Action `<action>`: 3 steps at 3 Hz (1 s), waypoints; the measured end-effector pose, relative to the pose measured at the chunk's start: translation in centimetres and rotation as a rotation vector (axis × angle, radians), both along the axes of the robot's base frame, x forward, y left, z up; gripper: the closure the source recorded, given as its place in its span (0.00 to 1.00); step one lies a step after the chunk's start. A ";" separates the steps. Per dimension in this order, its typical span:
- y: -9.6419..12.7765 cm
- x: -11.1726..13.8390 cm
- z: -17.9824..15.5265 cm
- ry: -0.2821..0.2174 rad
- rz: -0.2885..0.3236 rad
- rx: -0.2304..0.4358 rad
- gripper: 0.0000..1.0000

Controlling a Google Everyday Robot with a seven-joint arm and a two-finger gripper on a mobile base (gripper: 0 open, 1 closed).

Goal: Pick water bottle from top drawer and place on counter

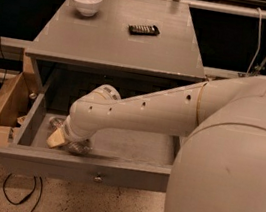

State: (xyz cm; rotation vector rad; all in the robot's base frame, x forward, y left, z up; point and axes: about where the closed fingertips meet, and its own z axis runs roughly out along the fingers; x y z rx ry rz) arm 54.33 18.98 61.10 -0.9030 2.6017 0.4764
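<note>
The top drawer [82,168] is pulled open below the counter [118,44], its small round knob at the centre of the front panel. My arm reaches from the right down into the drawer's left front corner. The gripper [59,138] is low inside the drawer there, its tan tip near the drawer floor. Clear crinkled plastic of the water bottle [80,147] shows just under my wrist, with another bit to its upper left. Most of the bottle is hidden by the wrist. I cannot tell whether the gripper holds it.
A white bowl [86,2] and a black remote [144,29] sit on the counter. A cardboard box [5,107] stands on the floor left of the cabinet. A black cable [19,194] lies on the floor below the drawer front.
</note>
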 end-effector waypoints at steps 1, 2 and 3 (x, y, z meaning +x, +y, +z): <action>0.0 -0.1 -0.5 -0.008 -0.008 0.013 0.45; -0.1 0.2 0.2 -0.035 -0.001 0.086 0.68; 1.4 1.1 3.1 -0.058 -0.001 0.250 0.92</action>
